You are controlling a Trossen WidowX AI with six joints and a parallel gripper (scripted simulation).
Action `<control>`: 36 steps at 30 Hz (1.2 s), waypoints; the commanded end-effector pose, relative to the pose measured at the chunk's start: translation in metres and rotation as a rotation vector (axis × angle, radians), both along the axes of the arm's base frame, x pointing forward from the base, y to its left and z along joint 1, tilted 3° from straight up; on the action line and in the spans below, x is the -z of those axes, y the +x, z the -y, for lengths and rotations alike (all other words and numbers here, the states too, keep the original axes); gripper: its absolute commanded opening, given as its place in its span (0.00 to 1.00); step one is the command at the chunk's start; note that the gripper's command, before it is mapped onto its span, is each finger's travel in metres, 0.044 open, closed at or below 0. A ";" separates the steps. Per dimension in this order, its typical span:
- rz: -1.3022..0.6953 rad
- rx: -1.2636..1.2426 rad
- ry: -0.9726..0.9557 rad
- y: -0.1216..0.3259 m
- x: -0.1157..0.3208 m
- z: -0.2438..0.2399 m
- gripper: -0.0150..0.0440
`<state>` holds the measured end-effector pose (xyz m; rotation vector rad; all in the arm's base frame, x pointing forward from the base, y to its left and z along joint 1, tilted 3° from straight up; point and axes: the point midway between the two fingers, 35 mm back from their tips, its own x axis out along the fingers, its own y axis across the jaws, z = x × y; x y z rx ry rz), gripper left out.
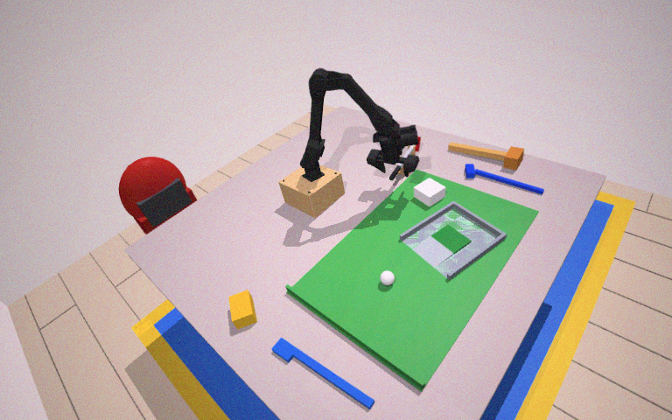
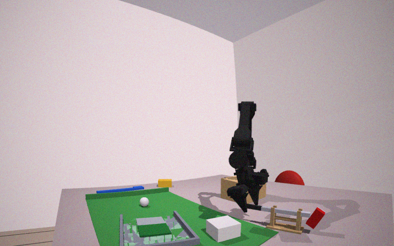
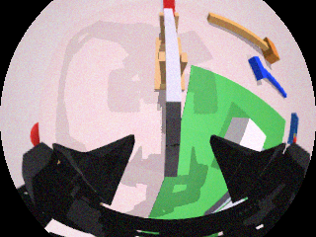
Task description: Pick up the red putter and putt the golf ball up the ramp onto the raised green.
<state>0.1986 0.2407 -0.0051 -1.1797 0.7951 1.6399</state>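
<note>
The red putter (image 1: 418,145) (image 2: 315,218) (image 3: 173,74) rests on a small wooden stand (image 2: 285,229) (image 3: 160,74), its red head at the far end and its black handle toward the arm. My gripper (image 1: 395,171) (image 2: 251,207) (image 3: 174,138) is open and empty, its fingertips on either side of the dark handle in the wrist view. I cannot tell their exact height against it. The white golf ball (image 1: 387,277) (image 2: 143,201) sits on the green mat (image 1: 346,297) (image 2: 116,205). The raised green (image 1: 451,238) (image 2: 154,229) is a dark square behind the grey ramp (image 1: 427,250) (image 2: 149,220).
A white block (image 1: 429,192) (image 2: 222,229) (image 3: 256,134) stands on the mat near the putter. A wooden mallet (image 1: 514,157) (image 3: 271,49) and a blue club (image 1: 507,181) lie beyond the mat. Another blue club (image 1: 326,374) (image 2: 119,190) and a yellow block (image 1: 241,308) (image 2: 164,183) lie by the ball end.
</note>
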 end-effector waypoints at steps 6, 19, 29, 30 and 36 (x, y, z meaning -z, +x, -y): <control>-0.006 0.004 -0.010 -0.001 0.015 0.001 1.00; -0.006 0.004 -0.010 -0.002 0.027 0.001 1.00; -0.002 -0.002 -0.001 -0.001 0.024 -0.001 0.73; -0.002 -0.002 -0.001 -0.001 0.024 -0.001 0.69; -0.002 -0.002 -0.001 -0.001 0.024 -0.001 0.42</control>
